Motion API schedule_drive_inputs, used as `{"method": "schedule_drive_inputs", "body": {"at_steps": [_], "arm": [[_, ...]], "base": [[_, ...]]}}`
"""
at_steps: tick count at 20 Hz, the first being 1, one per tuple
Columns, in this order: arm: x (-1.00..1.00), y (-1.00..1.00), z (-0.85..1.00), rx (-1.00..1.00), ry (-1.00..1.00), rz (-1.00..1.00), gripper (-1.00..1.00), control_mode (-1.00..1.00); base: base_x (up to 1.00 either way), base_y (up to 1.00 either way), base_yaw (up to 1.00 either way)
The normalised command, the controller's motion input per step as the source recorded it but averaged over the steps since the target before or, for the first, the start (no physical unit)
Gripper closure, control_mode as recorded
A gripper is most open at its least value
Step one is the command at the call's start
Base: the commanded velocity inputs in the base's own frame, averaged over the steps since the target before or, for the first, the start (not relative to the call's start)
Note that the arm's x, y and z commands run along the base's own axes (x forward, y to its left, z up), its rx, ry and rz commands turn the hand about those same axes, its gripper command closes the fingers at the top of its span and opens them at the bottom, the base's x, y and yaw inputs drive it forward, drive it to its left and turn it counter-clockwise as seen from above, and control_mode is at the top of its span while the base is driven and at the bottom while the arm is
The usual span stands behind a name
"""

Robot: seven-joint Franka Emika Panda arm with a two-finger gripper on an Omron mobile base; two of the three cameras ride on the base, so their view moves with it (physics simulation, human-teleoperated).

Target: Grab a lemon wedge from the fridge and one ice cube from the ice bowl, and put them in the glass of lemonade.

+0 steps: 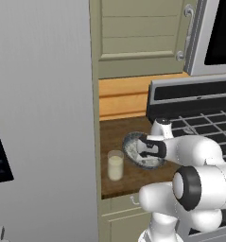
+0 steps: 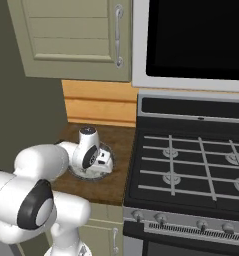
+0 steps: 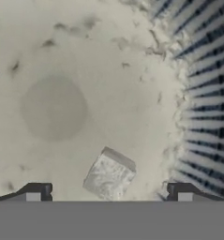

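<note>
Over the ice bowl (image 1: 132,150) on the wooden counter (image 1: 128,179), gripper (image 3: 108,192) spread wide around an ice cube (image 3: 108,176), not pinching it, glass of lemonade (image 1: 115,165) just beside the bowl, stove (image 2: 191,165) alongside.

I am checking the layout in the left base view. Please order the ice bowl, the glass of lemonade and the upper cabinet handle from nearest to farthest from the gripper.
1. ice bowl, directly under the gripper.
2. glass of lemonade, on the counter beside the bowl.
3. upper cabinet handle, high on the wall.
</note>
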Motion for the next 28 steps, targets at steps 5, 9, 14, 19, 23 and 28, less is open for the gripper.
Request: {"method": "schedule_drive_inputs", "body": {"at_steps": [5,9,14,19,23,28], "arm": [[0.13,0.0,-0.15,0.0,0.01,0.0,-1.0,-1.0],[0.14,0.0,-0.35,0.0,0.0,0.0,-1.0,-1.0],[0.0,0.0,-0.02,0.0,0.0,0.0,-1.0,-1.0],[0.0,0.0,-0.04,0.0,0.0,0.0,1.0,-1.0],[0.0,0.0,-0.08,0.0,0.01,0.0,1.0,-1.0],[0.0,0.0,0.0,0.0,0.02,0.0,1.0,-1.0]], "base": [[0.0,0.0,0.0],[0.0,0.0,0.0],[0.0,0.0,0.0],[0.0,0.0,0.0],[0.0,0.0,0.0],[0.0,0.0,0.0]]}}
